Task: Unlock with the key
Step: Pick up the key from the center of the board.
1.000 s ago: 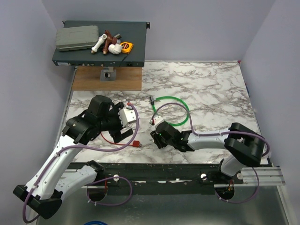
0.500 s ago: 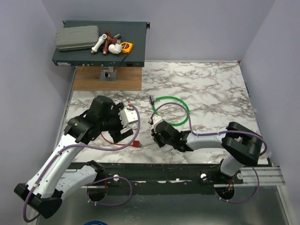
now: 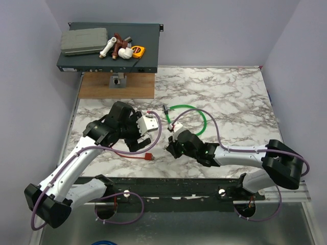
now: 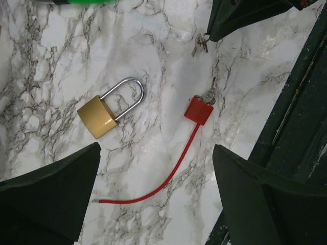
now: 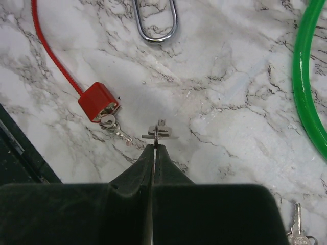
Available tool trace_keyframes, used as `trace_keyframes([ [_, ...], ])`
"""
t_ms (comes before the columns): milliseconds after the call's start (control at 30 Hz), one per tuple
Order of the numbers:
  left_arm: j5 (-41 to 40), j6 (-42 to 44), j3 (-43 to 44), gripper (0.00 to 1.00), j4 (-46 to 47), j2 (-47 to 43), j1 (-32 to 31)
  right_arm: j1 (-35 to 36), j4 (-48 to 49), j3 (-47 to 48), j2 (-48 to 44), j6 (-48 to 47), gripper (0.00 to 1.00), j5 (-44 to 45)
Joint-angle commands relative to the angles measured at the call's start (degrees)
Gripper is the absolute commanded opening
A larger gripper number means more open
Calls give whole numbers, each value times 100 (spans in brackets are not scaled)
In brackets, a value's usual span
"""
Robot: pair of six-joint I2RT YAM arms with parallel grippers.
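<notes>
In the right wrist view my right gripper (image 5: 154, 147) is shut, its tips pinching the ring of the small silvery key (image 5: 160, 131), which stands on edge just ahead of them. The left wrist view shows that key (image 4: 200, 44) hanging at the right gripper's dark tip. The brass padlock (image 4: 99, 118) lies flat on the marble with its silver shackle (image 5: 156, 25) closed. My left gripper (image 4: 156, 204) hovers above it, wide open and holding nothing. From the top camera the left gripper (image 3: 134, 140) covers the padlock, and the right gripper (image 3: 171, 148) sits just to its right.
A red cable lock (image 4: 198, 109) with its own small keys (image 5: 115, 128) and a red cable (image 4: 153, 190) lies between the grippers. A green cable loop (image 3: 187, 106) lies behind the right gripper. Another key (image 5: 297, 229) rests near it. A shelf with parts (image 3: 110, 48) stands at the back left.
My right gripper has closed on the key's ring. The left arm has lowered its gripper a little, over the padlock. The right arm has lifted its gripper a little.
</notes>
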Motion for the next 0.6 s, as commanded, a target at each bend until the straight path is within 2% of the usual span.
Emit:
trace_keyframes([
  [0,581,-233,-298,88,534,55,-35,25,147,-153,-425,240,1,-116],
  [167,1234,-629,-466,89,1028,103,-33,17,-193,115,-965,254,1,-171],
  [200,1314,-740,-462,90,1078,152,-31,19,-268,191,-1091,260,1,-208],
  [233,1449,-748,-425,96,1015,202,-33,16,-322,259,-1203,267,1,-284],
  [367,1938,-360,-57,98,696,453,-33,20,-711,643,-1534,217,1,-629],
  [500,2123,-284,24,98,1017,601,-31,23,-940,935,-1836,228,1,-803],
  [567,2506,-309,92,98,1017,684,3,22,-1041,1062,-1946,265,1,-974],
])
